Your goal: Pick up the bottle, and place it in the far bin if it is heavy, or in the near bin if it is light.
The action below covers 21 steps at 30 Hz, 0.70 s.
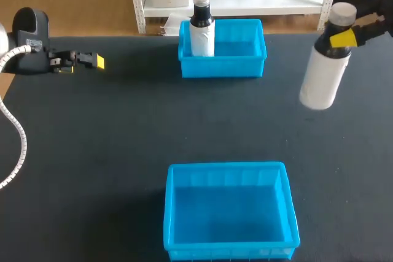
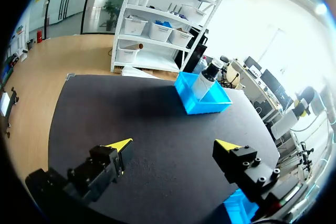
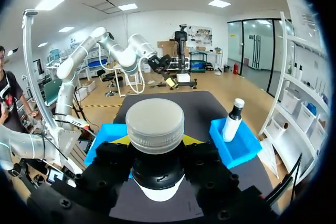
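Head view: right gripper (image 1: 341,38) tight on bottle (image 1: 322,78), left gripper (image 1: 96,61) agape, second bottle (image 1: 202,32) in far bin (image 1: 245,67).

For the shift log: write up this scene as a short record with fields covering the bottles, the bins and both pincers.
held bottle: white body, dark neck, pale cap; tilted, in the air over the right side of the table
right pincer: shut on the held bottle at its neck
left pincer: open, holding nothing, over the far left of the table
far bin: blue; a second bottle stands upright at its left end
near bin: blue; no bottle in it
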### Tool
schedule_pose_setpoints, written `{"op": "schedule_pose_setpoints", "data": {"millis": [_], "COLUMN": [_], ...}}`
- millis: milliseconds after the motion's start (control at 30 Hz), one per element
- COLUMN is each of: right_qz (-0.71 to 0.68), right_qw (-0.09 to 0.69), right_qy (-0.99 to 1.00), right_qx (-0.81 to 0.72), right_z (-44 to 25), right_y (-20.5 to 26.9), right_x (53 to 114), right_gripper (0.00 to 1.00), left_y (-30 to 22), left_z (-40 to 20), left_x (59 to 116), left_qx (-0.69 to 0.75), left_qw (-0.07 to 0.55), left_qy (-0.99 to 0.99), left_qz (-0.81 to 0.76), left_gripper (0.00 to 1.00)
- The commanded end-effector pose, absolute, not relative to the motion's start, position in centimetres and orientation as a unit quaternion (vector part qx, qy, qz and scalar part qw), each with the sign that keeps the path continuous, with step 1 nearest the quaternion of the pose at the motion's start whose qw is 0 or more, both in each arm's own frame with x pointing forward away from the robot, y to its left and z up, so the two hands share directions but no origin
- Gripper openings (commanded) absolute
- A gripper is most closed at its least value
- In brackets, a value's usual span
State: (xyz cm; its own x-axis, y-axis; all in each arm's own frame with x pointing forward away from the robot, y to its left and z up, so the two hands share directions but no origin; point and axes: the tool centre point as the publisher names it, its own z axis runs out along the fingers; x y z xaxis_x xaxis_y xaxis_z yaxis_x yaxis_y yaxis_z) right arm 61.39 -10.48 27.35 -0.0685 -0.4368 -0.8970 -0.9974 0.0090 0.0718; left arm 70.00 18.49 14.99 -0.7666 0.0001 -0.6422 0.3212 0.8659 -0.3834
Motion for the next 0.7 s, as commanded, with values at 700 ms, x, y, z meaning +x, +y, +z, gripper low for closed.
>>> {"op": "schedule_pose_setpoints", "data": {"millis": [700], "right_qz": [0.494], "right_qw": [0.256], "right_qy": [0.486], "right_qx": [-0.674], "right_z": [25.1], "right_y": [5.6], "right_x": [45.2], "right_gripper": [0.20], "left_y": [18.5], "left_z": [15.0], "left_x": [70.0], "left_qx": [0.088], "left_qw": [0.330], "left_qy": [0.908], "left_qz": [-0.243], "left_gripper": [1.00]}}
